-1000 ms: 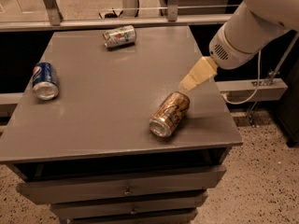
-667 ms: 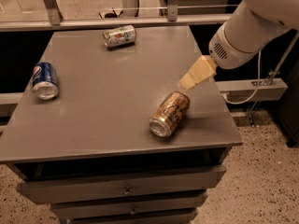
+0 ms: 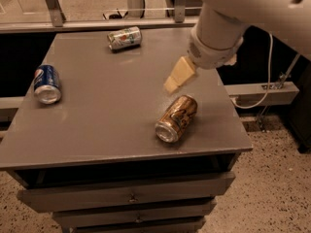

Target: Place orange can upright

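The orange can (image 3: 176, 119) lies on its side on the grey table (image 3: 107, 115), near the front right. Its silver end faces the front left. It has a bronze body with dark swirls. My gripper (image 3: 171, 85) hangs from the white arm (image 3: 216, 33) just above and behind the can, pointing down to the left. It is apart from the can and holds nothing.
A blue can (image 3: 47, 84) lies on its side near the table's left edge. A white-green printed can (image 3: 124, 37) lies on its side at the back. Drawers (image 3: 131, 195) sit under the table top. A cable (image 3: 265, 89) hangs at the right.
My gripper has moved left, from above the orange can's far end to over the table behind the can. The cans have not moved.
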Tool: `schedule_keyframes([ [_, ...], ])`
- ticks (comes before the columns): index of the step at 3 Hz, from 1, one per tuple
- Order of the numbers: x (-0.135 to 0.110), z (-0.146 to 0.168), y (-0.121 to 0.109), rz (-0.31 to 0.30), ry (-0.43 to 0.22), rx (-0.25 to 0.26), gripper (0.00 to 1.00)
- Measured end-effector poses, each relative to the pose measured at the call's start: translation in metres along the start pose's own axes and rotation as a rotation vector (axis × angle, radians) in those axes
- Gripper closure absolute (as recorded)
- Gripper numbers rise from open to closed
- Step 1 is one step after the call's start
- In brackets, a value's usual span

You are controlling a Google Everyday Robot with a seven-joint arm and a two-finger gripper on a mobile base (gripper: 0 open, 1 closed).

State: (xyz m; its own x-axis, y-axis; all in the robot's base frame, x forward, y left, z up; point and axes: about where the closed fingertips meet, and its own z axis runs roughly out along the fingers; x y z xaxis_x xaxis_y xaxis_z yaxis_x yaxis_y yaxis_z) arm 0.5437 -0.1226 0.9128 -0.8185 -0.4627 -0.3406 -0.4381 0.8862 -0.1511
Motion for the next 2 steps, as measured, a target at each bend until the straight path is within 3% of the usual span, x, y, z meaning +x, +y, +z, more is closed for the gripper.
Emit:
schedule_keyframes([
  [1,-0.0179,0.0000,0.0130,0.135,0.017,0.001,0.00],
  [2,-0.0162,0.0054,0.0183,0.289,0.037,0.031,0.00],
])
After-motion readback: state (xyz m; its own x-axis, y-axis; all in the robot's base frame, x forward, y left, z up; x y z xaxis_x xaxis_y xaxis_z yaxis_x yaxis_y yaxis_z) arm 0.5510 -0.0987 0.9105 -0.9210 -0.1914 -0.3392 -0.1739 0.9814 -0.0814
